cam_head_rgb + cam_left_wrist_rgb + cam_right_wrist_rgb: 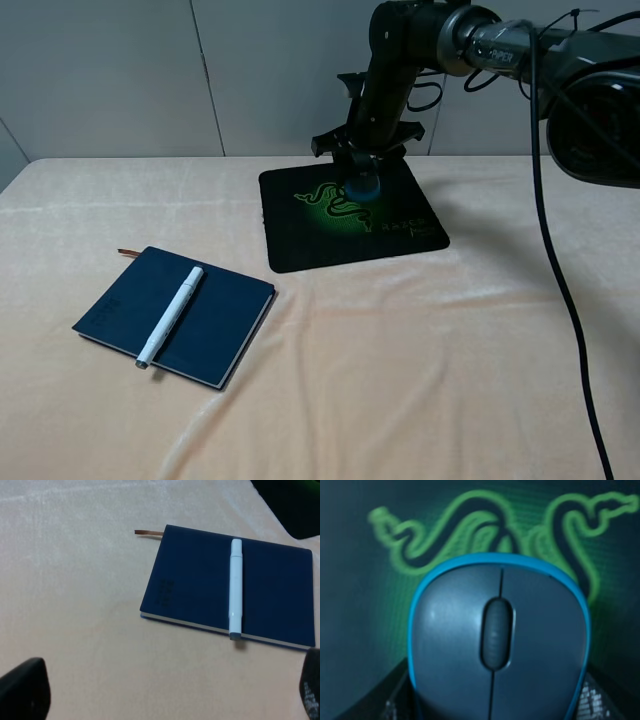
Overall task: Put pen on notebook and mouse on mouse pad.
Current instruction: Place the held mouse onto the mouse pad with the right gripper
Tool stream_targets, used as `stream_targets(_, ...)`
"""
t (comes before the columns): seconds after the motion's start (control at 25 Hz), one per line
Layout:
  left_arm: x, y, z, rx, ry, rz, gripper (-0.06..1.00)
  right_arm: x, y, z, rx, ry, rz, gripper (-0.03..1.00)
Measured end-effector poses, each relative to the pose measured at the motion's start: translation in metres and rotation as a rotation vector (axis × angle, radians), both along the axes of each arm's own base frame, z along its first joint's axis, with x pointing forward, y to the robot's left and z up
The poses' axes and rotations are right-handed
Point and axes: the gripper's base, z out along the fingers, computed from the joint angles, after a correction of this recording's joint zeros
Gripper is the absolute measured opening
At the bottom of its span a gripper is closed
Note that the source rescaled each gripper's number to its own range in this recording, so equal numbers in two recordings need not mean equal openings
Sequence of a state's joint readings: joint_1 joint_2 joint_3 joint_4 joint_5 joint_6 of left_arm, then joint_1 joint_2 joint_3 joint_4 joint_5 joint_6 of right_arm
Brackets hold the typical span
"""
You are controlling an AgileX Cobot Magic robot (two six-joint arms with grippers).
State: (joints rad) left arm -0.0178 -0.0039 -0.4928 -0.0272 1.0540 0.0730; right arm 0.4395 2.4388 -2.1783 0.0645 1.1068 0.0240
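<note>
The table (420, 380), covered in a pale peach cloth, runs past the edges of the high view. The mouse pad (300, 225) lies toward its far side, partly hidden by the right arm (385, 90) reaching down over it. The notebook (215, 320) lies closed nearer the front left, almost touching the pad at one corner, all its corners in view in the left wrist view. The mouse (497, 640) is only a blue sliver from above; the right wrist view shows its grey top and scroll wheel, blurred, over the green snake logo (470, 530). The right gripper (362, 178) is closed on the mouse. The pen (235, 587) lies across the notebook, its tip overhanging the page edge. The left gripper (165, 692) stands wide apart and empty, fingertips (22, 690) only in the wrist view.
</note>
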Motion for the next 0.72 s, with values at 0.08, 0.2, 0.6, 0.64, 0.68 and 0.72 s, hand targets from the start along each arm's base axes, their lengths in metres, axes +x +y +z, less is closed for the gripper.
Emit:
stream_targets(0.08, 0.000, 0.000, 0.000, 0.000, 0.000, 0.000, 1.00, 0.006, -0.006, -0.011, -0.003, 0.006, -0.016, 0.02)
stream_targets(0.2, 0.000, 0.000, 0.000, 0.000, 0.000, 0.000, 1.00, 0.009, -0.011, -0.025, -0.012, 0.029, -0.028, 0.02)
stream_targets(0.6, 0.000, 0.000, 0.000, 0.000, 0.000, 0.000, 1.00, 0.011, -0.011, -0.032, -0.005, 0.026, -0.032, 0.02)
stream_targets(0.64, 0.000, 0.000, 0.000, 0.000, 0.000, 0.000, 1.00, 0.011, -0.011, -0.032, -0.005, 0.027, -0.033, 0.02)
stream_targets(0.68, 0.000, 0.000, 0.000, 0.000, 0.000, 0.000, 1.00, 0.011, -0.011, -0.032, -0.005, 0.027, -0.033, 0.02)
stream_targets(0.72, 0.000, 0.000, 0.000, 0.000, 0.000, 0.000, 1.00, 0.011, -0.011, -0.032, -0.005, 0.027, -0.033, 0.02)
